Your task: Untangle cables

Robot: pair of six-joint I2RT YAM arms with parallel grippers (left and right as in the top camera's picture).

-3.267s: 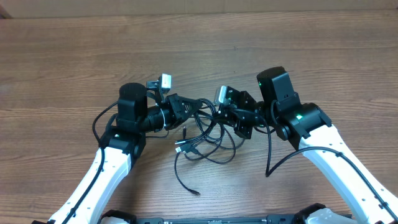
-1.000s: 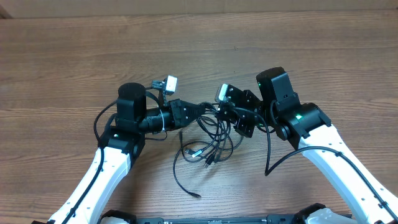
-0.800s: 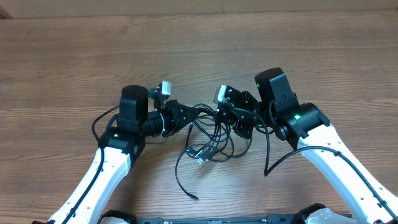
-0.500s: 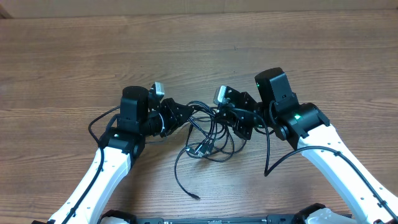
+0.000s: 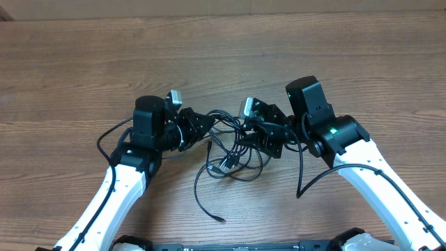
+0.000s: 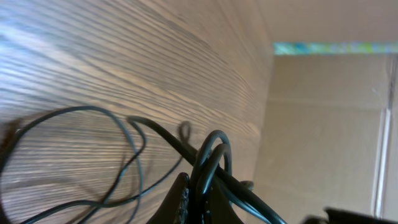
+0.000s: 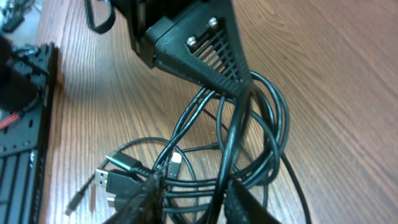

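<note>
The left end effector (image 5: 209,125) is pressed together on the cables (image 5: 233,157). In the right wrist view its narrow tip (image 7: 244,84) pinches several black strands where they bunch, and in its own wrist view a doubled loop (image 6: 212,155) rises from between its fingers (image 6: 180,196).

From that pinch the cables fan out over the wooden surface (image 5: 348,56), away from the left end effector and towards the right one. They form a loose clump of overlapping loops, just off its tip. Some strands lie flat on the wood, while those at the tip are lifted. A few small plugs (image 7: 115,180) sit together at the edge of the clump, on the far side from the left end effector's tip. One thin strand trails out of the clump and ends in a small connector (image 5: 220,219), well apart from the left end effector.

The right end effector (image 5: 247,132) faces the left end effector across the clump, near it but not touching it. Its fingers (image 7: 143,199) stand spread apart, and several strands run through the gap between them (image 7: 196,202); I cannot tell whether either finger presses on a strand.

A thicker black wire (image 5: 104,143) loops out behind the left end effector, beside its arm, clear of the clump.
</note>
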